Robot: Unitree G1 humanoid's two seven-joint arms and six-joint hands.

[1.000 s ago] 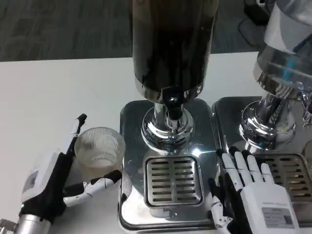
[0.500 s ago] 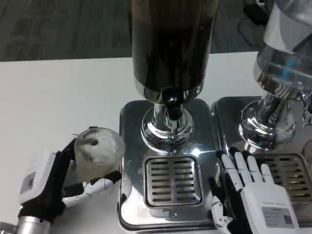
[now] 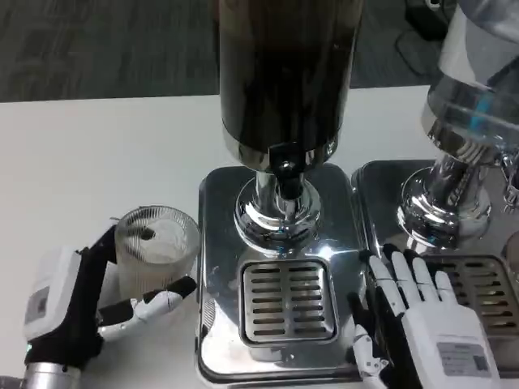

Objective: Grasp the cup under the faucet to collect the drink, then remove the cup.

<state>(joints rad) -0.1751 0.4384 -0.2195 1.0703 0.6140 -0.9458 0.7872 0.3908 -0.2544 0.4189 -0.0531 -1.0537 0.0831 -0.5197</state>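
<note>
A clear ribbed glass cup (image 3: 156,247) stands upright on the white table, just left of the chrome dispenser base (image 3: 217,194). My left hand (image 3: 77,304) wraps around the cup, fingers on its far and near sides. The dark drink dispenser's black faucet (image 3: 285,166) hangs over the slotted drip grate (image 3: 289,300), to the cup's right. My right hand (image 3: 422,316) lies flat with fingers spread on the base's right side, holding nothing.
A second dispenser with a chrome base (image 3: 381,182) and its own grate (image 3: 486,279) stands at the right. Bare white table (image 3: 97,154) extends to the left and behind the cup.
My left hand closed its fingers around the cup, and hand and cup shifted slightly left. The right hand stayed put.
</note>
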